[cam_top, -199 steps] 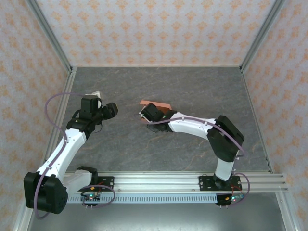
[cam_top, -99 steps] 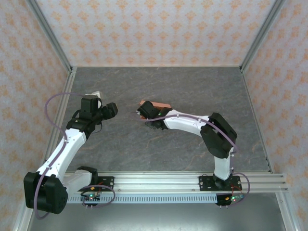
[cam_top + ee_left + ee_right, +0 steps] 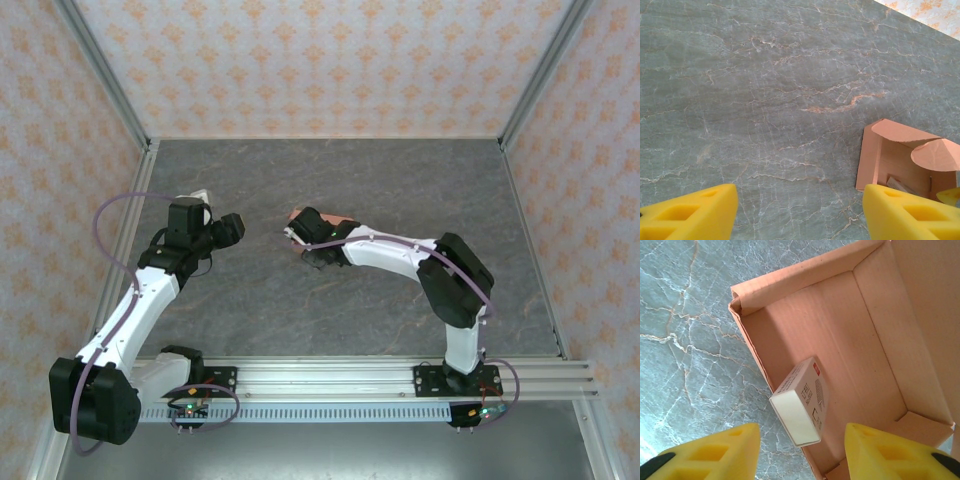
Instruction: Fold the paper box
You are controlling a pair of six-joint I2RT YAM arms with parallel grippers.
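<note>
- Folding in progress: the paper box (image 3: 840,325) sits near the middle of the table (image 3: 400,180), its walls raised and its top open.
- A small white carton (image 3: 801,399) lies inside on the box floor, against the left wall.
- The right gripper (image 3: 802,434) hovers directly over that wall with its jaws partly apart. 1 yellow finger is above bare table and the other is above the box interior. No grip on anything is visible.
- The left gripper (image 3: 799,200) waits to the left of the box, clear of it. Its jaws are wide apart with nothing between them, and the box shows at the right edge of its wrist view.
- From that side, 1 rounded flap and 1 flat flap stand loose above the open end, not tucked in.
- By the look of it, the body is formed and closing remains, so the task is well along but not done.
- The next move probably calls for steadying 1 wall while the loose flaps are pressed down and tucked in. Thin card could buckle or slide on the smooth top.
- The surface is grey, marble-patterned and flat, with an aluminium rail (image 3: 330,378) along the near edge carrying both arm bases.
- Walls (image 3: 330,60) papered in a pale orange floral print close in the left, far and right sides.
</note>
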